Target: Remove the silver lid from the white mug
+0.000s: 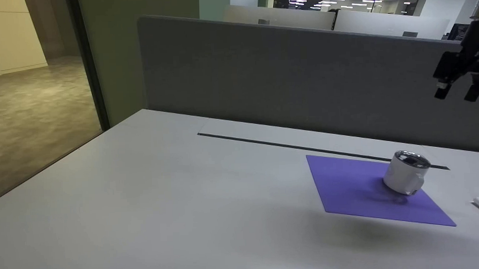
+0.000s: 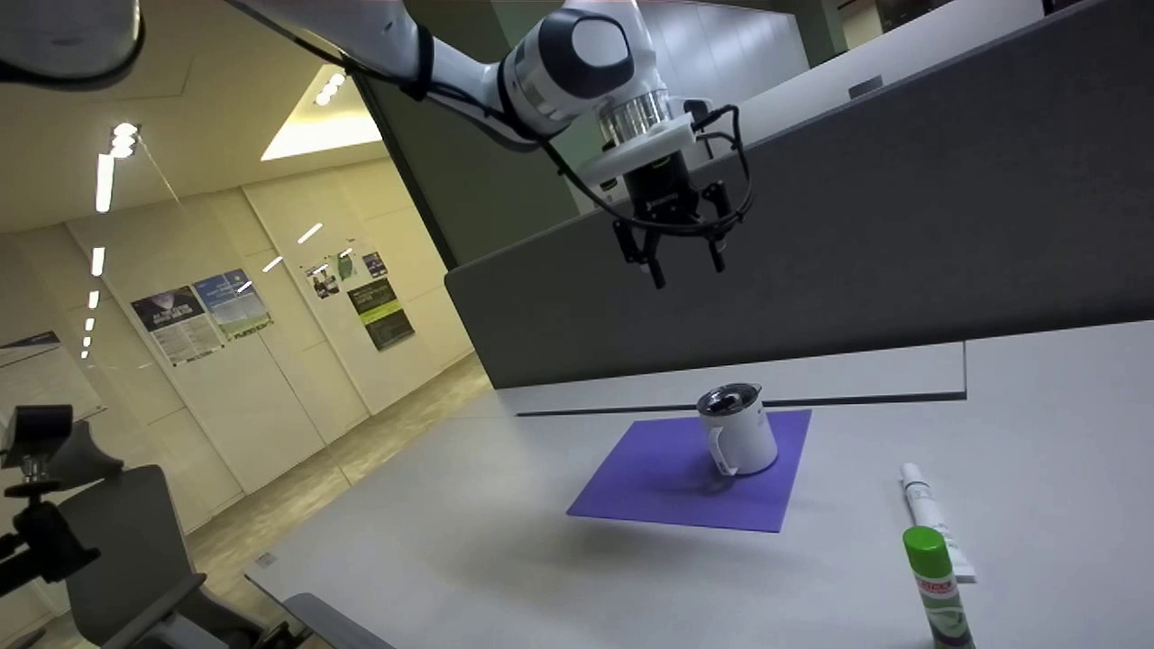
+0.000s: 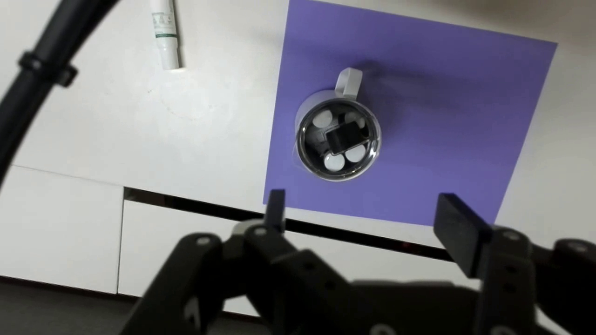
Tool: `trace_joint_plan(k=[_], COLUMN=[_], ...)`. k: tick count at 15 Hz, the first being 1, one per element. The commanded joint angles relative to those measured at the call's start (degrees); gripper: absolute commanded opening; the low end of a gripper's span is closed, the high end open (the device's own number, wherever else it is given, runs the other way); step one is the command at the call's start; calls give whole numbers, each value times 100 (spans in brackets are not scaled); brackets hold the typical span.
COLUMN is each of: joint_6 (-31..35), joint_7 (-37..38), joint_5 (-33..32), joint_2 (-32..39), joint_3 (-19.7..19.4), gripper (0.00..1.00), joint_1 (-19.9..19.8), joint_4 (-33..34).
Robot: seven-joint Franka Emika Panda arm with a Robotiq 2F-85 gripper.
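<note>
The white mug [image 1: 402,179] stands upright on the purple mat [image 1: 345,186]. It also shows in an exterior view [image 2: 748,442] and in the wrist view [image 3: 319,98], with its handle pointing to the top of that picture. The silver lid [image 1: 412,159] sits on the mug's rim. It looks shiny, with a dark middle, and in the wrist view the lid [image 3: 344,139] has a black tab and pale reflections. My gripper [image 2: 687,269] is open and empty, well above the table and apart from the mug. In the wrist view the gripper's fingers [image 3: 363,207] are spread wide, below the mug.
A grey partition [image 1: 281,77] stands along the table's back edge. A dark slot [image 3: 186,204] runs along the table between mat and partition. A white tube [image 2: 921,500] lies beside the mat. A green-capped bottle [image 2: 938,586] stands nearer that camera.
</note>
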Motion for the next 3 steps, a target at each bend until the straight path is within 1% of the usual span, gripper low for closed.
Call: trace_joint_plan(k=[1, 2, 3], joint_6=[-102, -152, -175], joint_7=[9, 17, 18], joint_5=[-1, -3, -5], joint_2=[-13, -22, -22], joint_3=[-40, -62, -76], gripper=[90, 96, 100], joint_1=[7, 5, 2], joint_4=[19, 11, 11])
